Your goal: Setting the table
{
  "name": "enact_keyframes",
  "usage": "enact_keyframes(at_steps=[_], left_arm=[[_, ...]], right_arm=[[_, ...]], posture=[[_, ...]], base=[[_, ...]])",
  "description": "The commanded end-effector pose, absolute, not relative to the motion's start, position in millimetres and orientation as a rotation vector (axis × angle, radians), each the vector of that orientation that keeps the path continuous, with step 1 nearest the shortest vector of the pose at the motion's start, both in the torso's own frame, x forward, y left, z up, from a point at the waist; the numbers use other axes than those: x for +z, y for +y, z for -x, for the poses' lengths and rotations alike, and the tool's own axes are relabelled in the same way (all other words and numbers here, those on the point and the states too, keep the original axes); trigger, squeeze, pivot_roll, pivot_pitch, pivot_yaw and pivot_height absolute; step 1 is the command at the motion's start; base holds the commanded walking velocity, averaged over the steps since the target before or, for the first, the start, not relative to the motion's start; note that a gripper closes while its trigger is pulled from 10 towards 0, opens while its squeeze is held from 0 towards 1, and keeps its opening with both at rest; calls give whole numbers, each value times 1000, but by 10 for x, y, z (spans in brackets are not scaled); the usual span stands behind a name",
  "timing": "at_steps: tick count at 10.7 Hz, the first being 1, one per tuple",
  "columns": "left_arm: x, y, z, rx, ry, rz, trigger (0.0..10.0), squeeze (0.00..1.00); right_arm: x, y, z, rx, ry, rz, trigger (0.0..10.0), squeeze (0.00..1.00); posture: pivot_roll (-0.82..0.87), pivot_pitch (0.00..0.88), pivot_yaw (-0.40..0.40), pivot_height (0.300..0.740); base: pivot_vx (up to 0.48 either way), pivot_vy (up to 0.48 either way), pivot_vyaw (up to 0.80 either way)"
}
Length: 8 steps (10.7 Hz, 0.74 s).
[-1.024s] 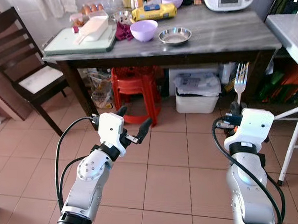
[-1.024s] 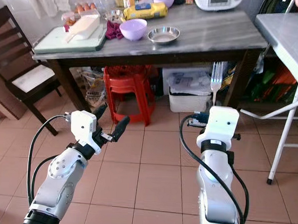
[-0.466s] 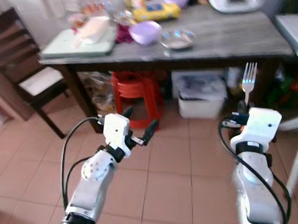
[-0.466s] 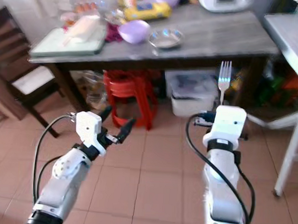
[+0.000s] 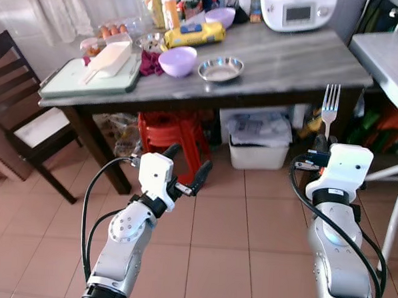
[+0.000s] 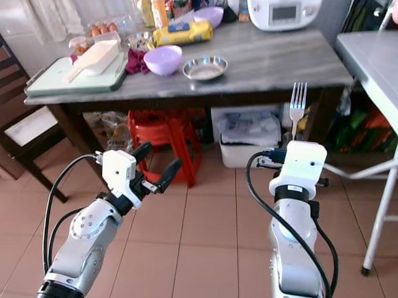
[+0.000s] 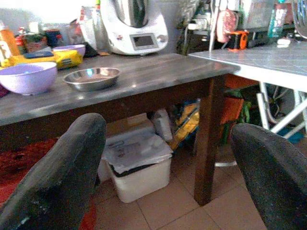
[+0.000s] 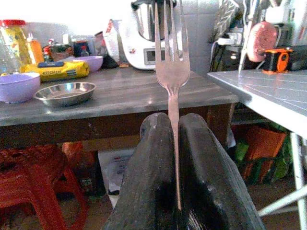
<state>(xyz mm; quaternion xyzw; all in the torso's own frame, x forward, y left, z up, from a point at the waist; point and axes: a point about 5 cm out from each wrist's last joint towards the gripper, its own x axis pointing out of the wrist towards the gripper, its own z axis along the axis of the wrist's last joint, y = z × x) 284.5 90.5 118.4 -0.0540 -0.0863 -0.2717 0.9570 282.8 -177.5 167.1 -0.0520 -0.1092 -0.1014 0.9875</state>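
right gripper (image 8: 173,143) lower right, clamps fork (image 5: 329,109) upright | left gripper (image 5: 186,168) lower centre-left, fingers wide, holding nothing | table (image 5: 304,54) upper frame, bowl (image 5: 177,60), dish (image 5: 220,69)

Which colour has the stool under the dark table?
The stool is red, clearest in the left eye view.

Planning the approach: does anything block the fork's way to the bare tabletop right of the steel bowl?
Nothing visible does. The right gripper holds the fork upright; the table beside the steel bowl is bare.
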Motion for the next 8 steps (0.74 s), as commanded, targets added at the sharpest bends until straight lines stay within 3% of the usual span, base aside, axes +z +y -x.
enact_keyframes(at_steps=[1,8], left_arm=[[1178,1021,-2855,-522,-169,88,10000,0],[1179,1010,-2857,-527,-170,92,10000,0]], right_arm=[[1711,-1671,-2841,-173,-237,88,10000,0],[1681,-1688,-2830,-180,-228,89,10000,0]], posture=[[-101,88,148,740],[-101,88,150,740]], base=[[382,0,0],[380,0,0]])
